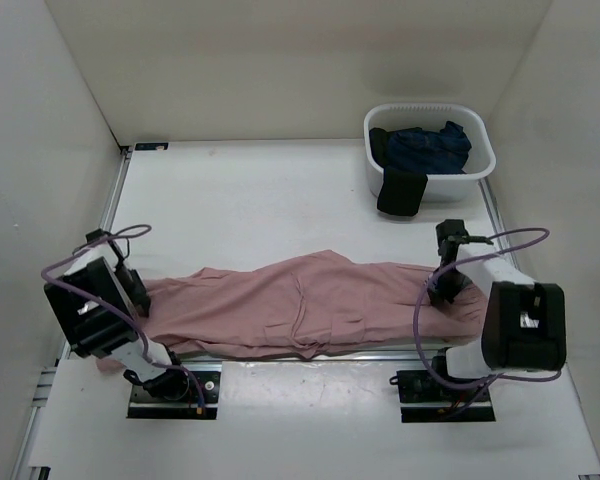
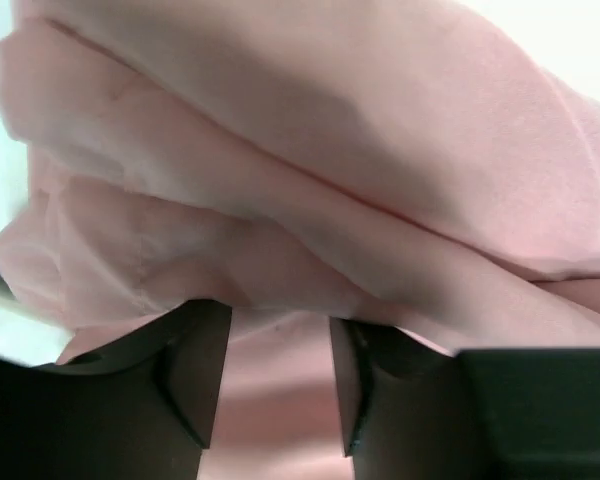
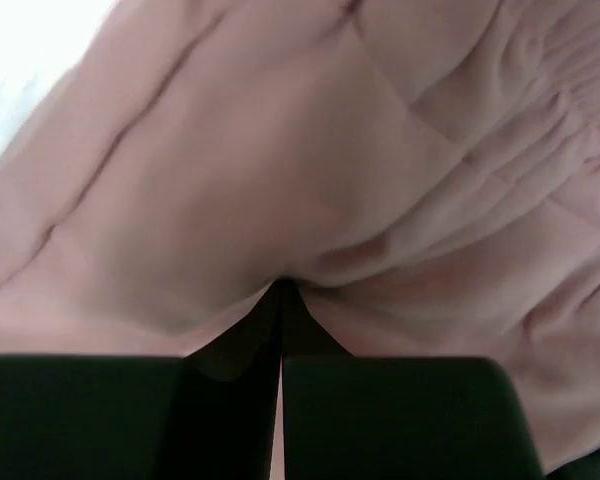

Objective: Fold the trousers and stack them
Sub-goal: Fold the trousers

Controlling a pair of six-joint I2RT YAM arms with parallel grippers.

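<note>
The dusty-pink trousers [image 1: 300, 305] lie stretched left to right along the near part of the table, with wrinkles in the middle. My left gripper [image 1: 138, 290] is at their left end. In the left wrist view its jaws [image 2: 280, 318] stand apart, with pink cloth [image 2: 330, 150] bunched over the tips and lying in the gap. My right gripper [image 1: 443, 288] is at the right end, by the gathered waist [image 3: 540, 130]. Its fingers [image 3: 280, 288] are pressed together and the trousers' fabric [image 3: 230, 180] puckers into their tips.
A white basket [image 1: 483, 160] stands at the back right, holding a dark blue garment [image 1: 430, 145]. A black cloth [image 1: 402, 192] hangs over its front wall. White walls close in the table on the left, back and right. A metal rail [image 1: 310, 356] runs along the near edge.
</note>
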